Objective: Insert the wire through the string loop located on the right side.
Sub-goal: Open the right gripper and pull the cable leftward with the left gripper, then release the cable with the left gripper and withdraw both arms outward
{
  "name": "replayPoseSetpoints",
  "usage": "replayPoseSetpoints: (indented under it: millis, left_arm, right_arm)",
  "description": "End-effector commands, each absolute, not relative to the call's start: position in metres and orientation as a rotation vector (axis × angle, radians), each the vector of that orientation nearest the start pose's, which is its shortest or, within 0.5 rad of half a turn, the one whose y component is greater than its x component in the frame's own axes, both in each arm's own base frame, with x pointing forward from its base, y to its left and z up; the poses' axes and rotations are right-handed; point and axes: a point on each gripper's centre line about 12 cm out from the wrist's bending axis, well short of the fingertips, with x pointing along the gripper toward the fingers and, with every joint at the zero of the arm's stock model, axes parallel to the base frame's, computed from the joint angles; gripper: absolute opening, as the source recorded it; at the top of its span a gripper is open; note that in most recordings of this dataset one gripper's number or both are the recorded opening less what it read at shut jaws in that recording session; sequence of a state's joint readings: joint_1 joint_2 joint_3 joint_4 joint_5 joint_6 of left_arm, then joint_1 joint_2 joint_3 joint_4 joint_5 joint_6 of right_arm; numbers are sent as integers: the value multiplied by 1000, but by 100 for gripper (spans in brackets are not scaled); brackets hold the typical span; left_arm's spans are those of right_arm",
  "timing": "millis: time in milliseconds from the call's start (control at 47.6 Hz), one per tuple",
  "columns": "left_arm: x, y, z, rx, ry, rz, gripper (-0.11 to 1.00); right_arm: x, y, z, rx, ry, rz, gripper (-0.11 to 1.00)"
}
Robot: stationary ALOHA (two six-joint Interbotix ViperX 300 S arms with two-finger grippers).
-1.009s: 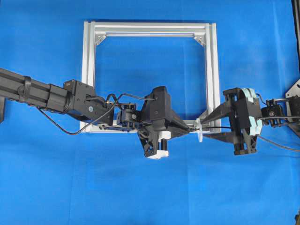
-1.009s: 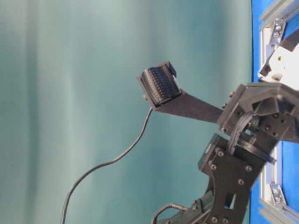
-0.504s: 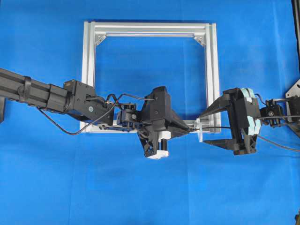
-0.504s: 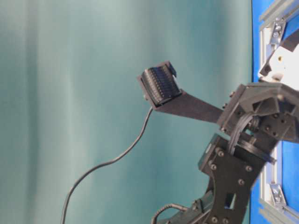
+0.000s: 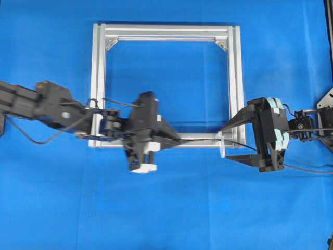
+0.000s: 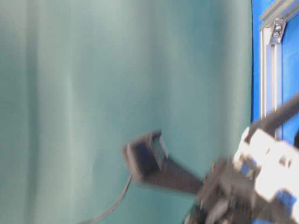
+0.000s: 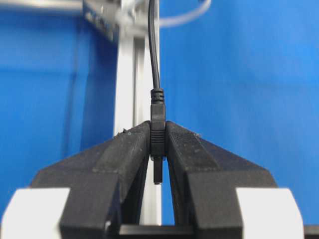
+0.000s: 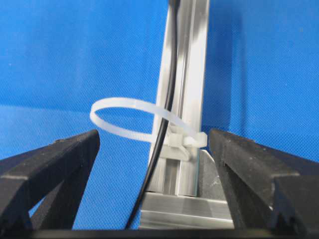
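From overhead, the left gripper (image 5: 176,139) sits over the near rail of the square aluminium frame (image 5: 99,78), its jaws pressed on the thin black flexible wire (image 5: 200,139), which runs away from its tips along the rail to the small white translucent string loop (image 5: 221,144) at the frame's right corner. Just past the loop the right gripper (image 5: 227,141) stands spread wide, one finger on each side of the loop, holding nothing; the wire carries on beyond it towards the right.

At table level the picture is smeared; a dark wrist camera shows, but nothing about the loop can be read.

Seen from the left wrist, the jaws pinch the wire's small black plug end (image 7: 157,132), and the cable runs straight ahead of the fingertips to the pale loop (image 7: 187,17) in the distance.

Between the right gripper's open fingers (image 8: 47,167), the loop (image 8: 127,117) stands out from the rail and the wire (image 8: 162,139) appears to cross through it.

The threading therefore looks done, though the crossing could be mere overlap; what seems left is drawing it through and letting go.
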State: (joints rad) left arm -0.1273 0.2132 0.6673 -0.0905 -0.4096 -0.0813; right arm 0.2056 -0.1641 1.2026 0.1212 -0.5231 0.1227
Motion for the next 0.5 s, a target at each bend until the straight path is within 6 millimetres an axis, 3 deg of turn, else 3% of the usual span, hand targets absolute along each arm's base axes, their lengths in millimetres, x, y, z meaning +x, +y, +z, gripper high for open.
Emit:
replayPoseSetpoints:
  millis: [0,483]
  left_arm:
    - [393,-49,138,-127,452,-59,8]
    - [280,-35,125,-127,465,-55,8]
  right_arm:
    - [266,50,123,156,501,93,92]
    - [270,52,125,156,518,95,91]
